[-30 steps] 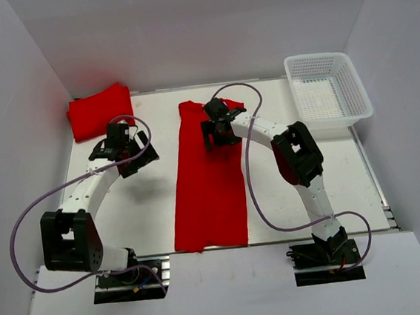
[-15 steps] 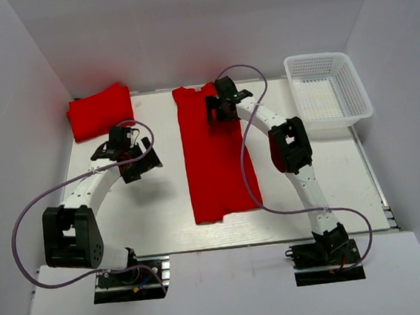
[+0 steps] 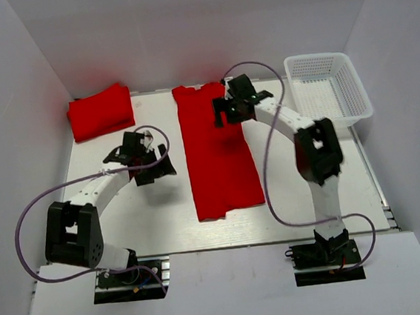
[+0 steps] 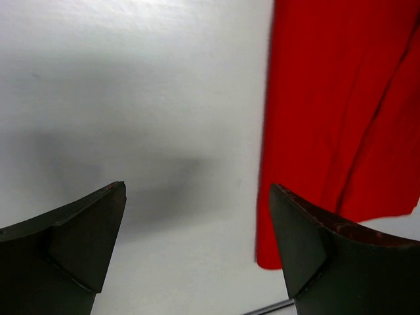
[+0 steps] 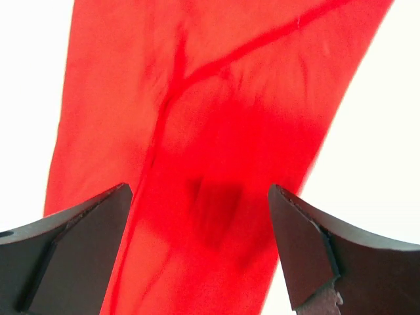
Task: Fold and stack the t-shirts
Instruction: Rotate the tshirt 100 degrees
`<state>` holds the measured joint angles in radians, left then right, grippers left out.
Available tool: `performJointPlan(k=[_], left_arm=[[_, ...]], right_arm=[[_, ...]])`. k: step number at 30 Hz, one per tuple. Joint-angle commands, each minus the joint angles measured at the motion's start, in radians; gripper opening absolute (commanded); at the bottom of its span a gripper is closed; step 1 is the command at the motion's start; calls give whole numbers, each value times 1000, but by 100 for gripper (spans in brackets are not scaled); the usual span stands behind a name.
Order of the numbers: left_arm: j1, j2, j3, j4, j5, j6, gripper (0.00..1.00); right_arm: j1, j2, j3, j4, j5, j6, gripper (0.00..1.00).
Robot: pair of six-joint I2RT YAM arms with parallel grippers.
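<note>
We are working on the long red t-shirt (image 3: 217, 153), which is lying as a narrow lengthwise strip down the middle of the table (image 3: 164, 225), from the upper centre of the overhead view towards the lower centre. A folded t-shirt (image 3: 100, 112), a compact red square, is sitting at the upper left, well apart from it. The white mesh basket (image 3: 330, 90) is standing at the upper right.

Our right pincer (image 3: 226, 111) is hovering over the upper end of the strip with its jaws apart, gripping nothing. Its wrist view is showing wrinkled red cloth below the gap. Our left pincer (image 3: 158, 162) is hanging over bare table just beside the strip's left edge, with its jaws likewise wide and empty.

We are judging the step in hand to be the crosswise fold. To do it well, we are aiming each pincer at one corner of the same end and pinching every layer at once, since loose cloth slips and the layers can part. Then we are carrying that end over low and level, matching the edges, before stacking the bundle on the folded one.
</note>
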<state>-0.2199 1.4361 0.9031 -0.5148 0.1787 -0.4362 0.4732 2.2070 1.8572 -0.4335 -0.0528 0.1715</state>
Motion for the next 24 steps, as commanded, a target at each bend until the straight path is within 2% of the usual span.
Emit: performJointPlan(k=[1, 2, 5, 6, 10, 14, 19, 24], left_arm=[[-71, -84, -36, 19, 7, -2, 100], [-90, -94, -52, 9, -2, -3, 100], [-171, -120, -79, 9, -19, -16, 100], [-194, -129, -92, -2, -33, -25, 100], [-330, -120, -102, -14, -33, -36, 100], [-430, -109, -102, -80, -51, -36, 100], [-501, -118, -128, -129, -71, -85, 100], [-562, -54, -141, -91, -82, -95, 100]], right_arm=[[2, -313, -234, 136, 1, 8, 90], [1, -416, -439, 227, 4, 29, 90], [2, -636, -608, 304, 44, 103, 90], [1, -674, -762, 309, 85, 127, 90], [5, -854, -975, 199, 97, 186, 90], [24, -929, -1119, 129, -54, 209, 90], [41, -966, -1211, 15, -87, 217, 90], [47, -995, -1251, 15, -111, 206, 90]])
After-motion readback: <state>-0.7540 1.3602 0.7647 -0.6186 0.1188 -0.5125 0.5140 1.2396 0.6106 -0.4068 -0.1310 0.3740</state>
